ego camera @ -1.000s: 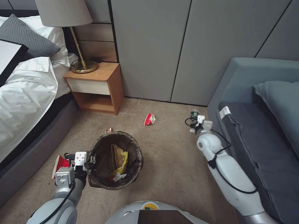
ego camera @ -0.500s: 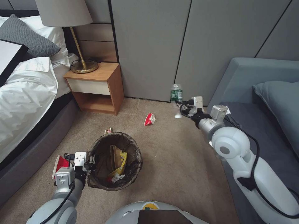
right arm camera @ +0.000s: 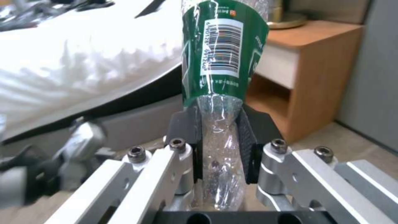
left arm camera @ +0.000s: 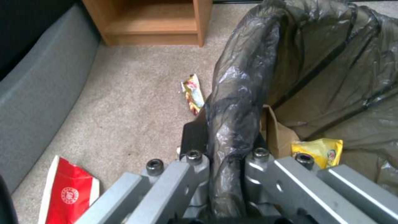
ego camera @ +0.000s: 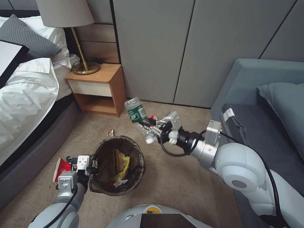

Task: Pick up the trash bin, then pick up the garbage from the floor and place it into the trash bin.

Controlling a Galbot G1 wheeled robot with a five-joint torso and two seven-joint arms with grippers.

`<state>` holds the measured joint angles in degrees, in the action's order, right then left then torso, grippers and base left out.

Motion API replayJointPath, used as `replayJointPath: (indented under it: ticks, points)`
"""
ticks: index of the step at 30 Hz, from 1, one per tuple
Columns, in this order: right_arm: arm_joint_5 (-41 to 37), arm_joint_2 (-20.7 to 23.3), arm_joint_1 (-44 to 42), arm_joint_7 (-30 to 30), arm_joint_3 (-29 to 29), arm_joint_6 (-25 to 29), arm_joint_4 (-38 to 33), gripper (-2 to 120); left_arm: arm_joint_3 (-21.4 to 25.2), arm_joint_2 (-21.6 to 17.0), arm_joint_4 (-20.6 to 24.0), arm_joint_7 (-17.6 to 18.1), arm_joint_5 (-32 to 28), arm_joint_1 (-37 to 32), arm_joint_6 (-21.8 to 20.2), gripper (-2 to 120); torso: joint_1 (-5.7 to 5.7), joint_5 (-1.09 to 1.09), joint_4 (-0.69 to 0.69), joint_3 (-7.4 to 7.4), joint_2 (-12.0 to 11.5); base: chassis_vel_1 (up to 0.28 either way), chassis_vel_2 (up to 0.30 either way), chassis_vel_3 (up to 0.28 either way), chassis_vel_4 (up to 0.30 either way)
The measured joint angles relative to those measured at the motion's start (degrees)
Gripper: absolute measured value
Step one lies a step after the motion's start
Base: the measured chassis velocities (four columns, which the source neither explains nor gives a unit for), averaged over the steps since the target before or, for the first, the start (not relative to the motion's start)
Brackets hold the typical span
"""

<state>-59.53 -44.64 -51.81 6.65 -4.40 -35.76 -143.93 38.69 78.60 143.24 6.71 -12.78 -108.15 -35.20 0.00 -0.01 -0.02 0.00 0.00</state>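
Moved since the prior frame: right gripper, carrying the crushed green-label bottle from beside the sofa to just above and behind the trash bin; jaws clamp the bottle's clear lower end. Left gripper: pinches the bin's bagged rim. Status: release looks near. Outstanding on the floor: red cup, small wrapper.

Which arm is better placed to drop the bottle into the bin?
The right. The right gripper holds the crushed clear plastic bottle with green label above the bag-lined bin; the left gripper clamps its rim.
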Motion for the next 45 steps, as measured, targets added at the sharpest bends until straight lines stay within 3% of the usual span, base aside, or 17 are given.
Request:
replayJointPath:
  ticks: [6, 28, 32, 39, 45]
  points:
    - [-0.6, 1.1, 4.9, 0.3, 9.7, -0.7, 0.1, 17, -0.3, 0.1, 0.0, -0.1, 0.3, 0.0, 0.0, 4, 0.0, 0.0, 0.03, 0.0, 0.0, 0.0, 0.0, 0.0, 0.0]
    - [-1.0, -2.6, 14.5, 7.9, 27.8, -2.4, 0.6, 17, -0.6, 0.7, 0.0, -0.1, 0.2, 0.9, -0.1, 4, 0.0, 0.0, 0.02, 0.0, 0.0, 0.0, 0.0, 0.0, 0.0]
    - [-1.0, -2.9, 15.3, 8.5, 29.5, -3.9, 0.7, 27, -0.5, 0.7, 0.0, -0.1, 0.1, 1.0, -0.1, 4, 0.0, 0.0, 0.02, 0.0, 0.0, 0.0, 0.0, 0.0, 0.0]
    - [-1.0, -3.2, 15.8, 10.2, 30.0, -4.6, 2.1, 57, -0.5, 0.5, 0.0, -0.1, -0.2, 1.4, -0.1, 4, 0.0, 0.01, 0.01, 0.0, 0.0, 0.0, 0.0, 0.0, 0.0]
    - [-1.0, -3.2, 15.4, 10.5, 30.0, -4.7, 2.4, 75, -0.5, 0.5, 0.0, -0.1, -0.5, 1.5, -0.2, 4, 0.0, 0.0, 0.01, 0.0, 0.0, 0.0, 0.0, 0.0, 0.0]
